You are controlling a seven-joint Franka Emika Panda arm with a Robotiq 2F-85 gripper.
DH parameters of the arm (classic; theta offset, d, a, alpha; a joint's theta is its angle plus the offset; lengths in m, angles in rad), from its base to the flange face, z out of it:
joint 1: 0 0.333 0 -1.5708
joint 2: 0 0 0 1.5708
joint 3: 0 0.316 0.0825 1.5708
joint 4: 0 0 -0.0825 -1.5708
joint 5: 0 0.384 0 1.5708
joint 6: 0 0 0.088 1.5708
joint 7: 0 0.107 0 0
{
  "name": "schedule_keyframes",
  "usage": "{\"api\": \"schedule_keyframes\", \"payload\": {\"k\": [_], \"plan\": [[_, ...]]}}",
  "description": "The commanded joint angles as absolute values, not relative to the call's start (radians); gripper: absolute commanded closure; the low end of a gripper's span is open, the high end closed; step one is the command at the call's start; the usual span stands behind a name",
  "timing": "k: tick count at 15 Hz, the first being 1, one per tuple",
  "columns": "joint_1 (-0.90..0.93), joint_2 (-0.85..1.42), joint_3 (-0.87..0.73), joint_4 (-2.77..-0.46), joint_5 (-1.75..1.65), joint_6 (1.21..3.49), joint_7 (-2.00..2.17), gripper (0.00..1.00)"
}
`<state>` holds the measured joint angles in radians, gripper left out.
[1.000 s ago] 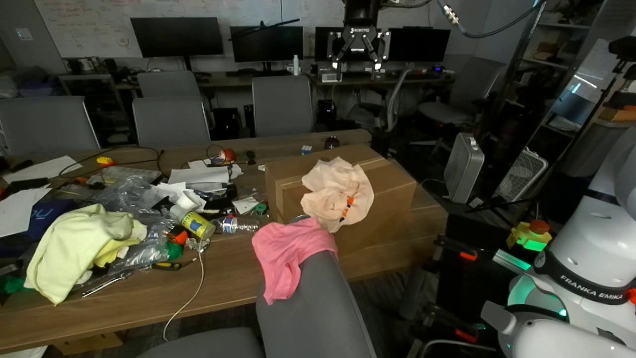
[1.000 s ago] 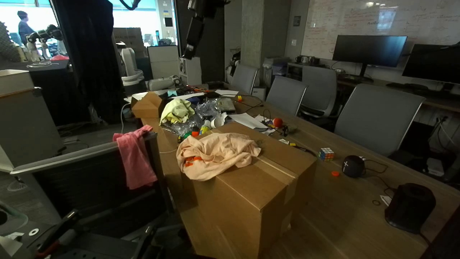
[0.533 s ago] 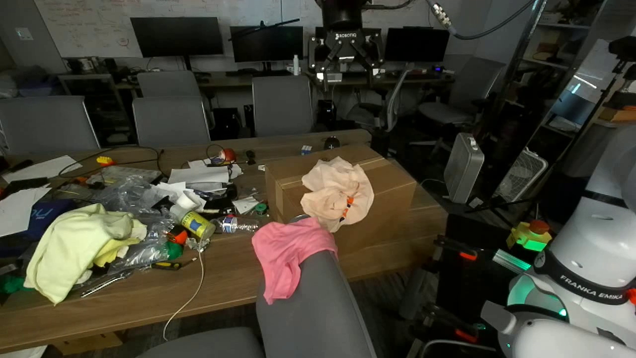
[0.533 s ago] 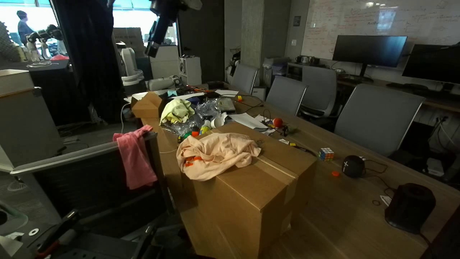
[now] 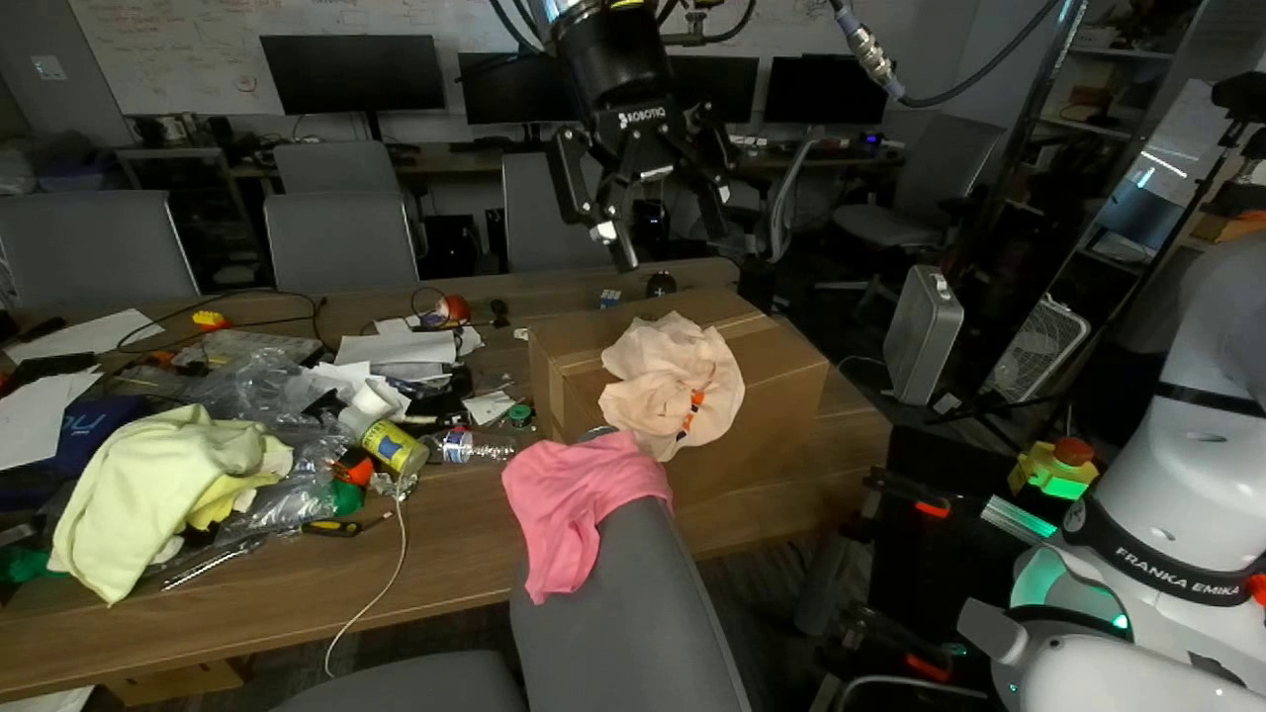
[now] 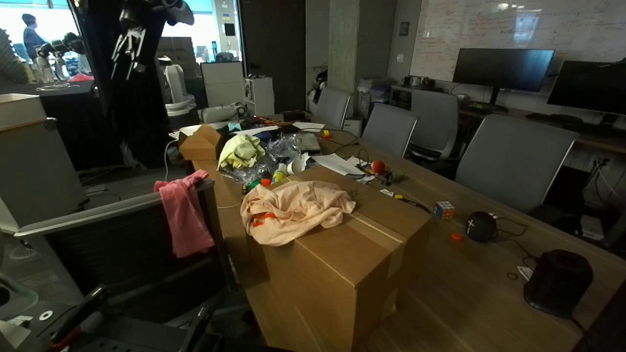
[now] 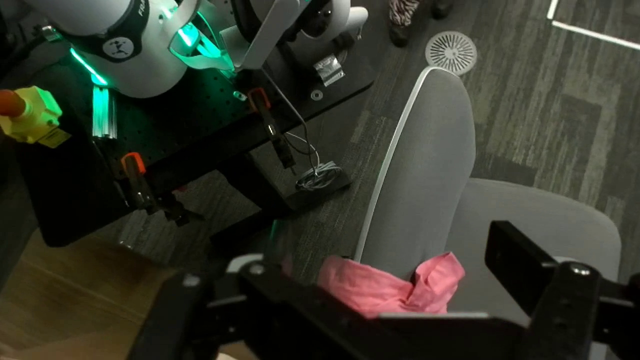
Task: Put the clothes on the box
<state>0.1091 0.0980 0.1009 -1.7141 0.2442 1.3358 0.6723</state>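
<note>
In an exterior view, the black end effector point(image 5: 671, 240) is hanging spread well above the pink fabric garment point(image 5: 574, 504) draping the near grey chair point(image 5: 638, 603); in an exterior view, the peach fabric garment point(image 6: 293, 210) is overhanging the broad brown cardboard box point(image 6: 349, 249), a low carry perhaps dislodging it.

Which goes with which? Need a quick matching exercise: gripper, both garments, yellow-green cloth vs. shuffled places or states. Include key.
1. pink garment
2. gripper
3. yellow-green cloth
4. peach garment

A. jaws apart, gripping nothing
B. on top of the cardboard box
C. draped over a chair back
D. heaped on the cluttered table

Pairs: 1-C, 2-A, 3-D, 4-B
</note>
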Motion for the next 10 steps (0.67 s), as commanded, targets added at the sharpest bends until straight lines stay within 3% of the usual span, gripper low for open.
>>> {"api": "schedule_keyframes", "payload": {"k": [1,10], "plan": [[0.163,0.130,0.140,-1.711,0.188,1.321,0.567,0.00],[0.271,0.238,0.181,-1.770,-0.138,1.620,0.395,0.00]]}}
